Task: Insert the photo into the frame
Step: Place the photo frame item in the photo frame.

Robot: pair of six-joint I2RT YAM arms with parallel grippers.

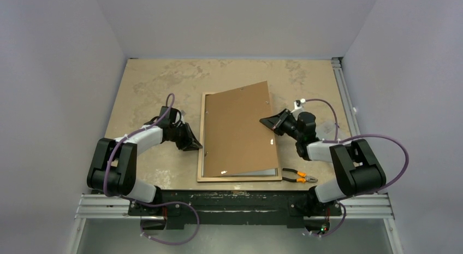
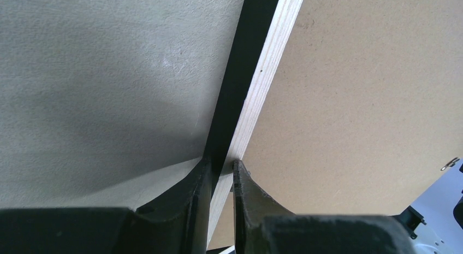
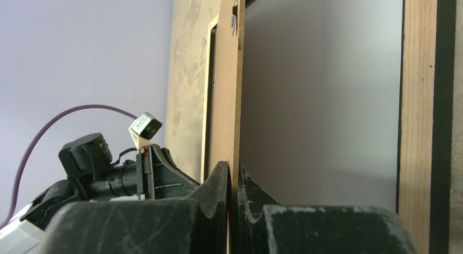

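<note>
The frame (image 1: 240, 178) lies flat on the tabletop (image 1: 158, 84) between my two arms, with its light wood back facing up and its black face down. My left gripper (image 2: 222, 165) is closed narrowly on the frame's left rail. One finger (image 2: 196, 194) is against the black outer side and the other is against the pale wood edge. My right gripper (image 3: 233, 172) is pinched shut on the right edge of the brown backing board (image 1: 237, 128), with its fingers tight on either face of the thin board. The board sits tilted over the frame. Its left edge is down along the left rail and its right edge is lifted clear of the right rail. A small metal clip (image 3: 234, 19) shows near the board's far end. Under the raised board, inside the frame's opening, is a pale grey surface (image 3: 322, 101), and a strip of it also shows at the near end in the top view. I cannot tell whether this surface is the photo's white reverse or the clear pane, so I cannot say for certain where the photo is. No printed side is visible to me. A pair of pliers (image 1: 297, 176) with orange handles lies on the tabletop just beside the frame's near right corner, apart from both of my grippers.
</note>
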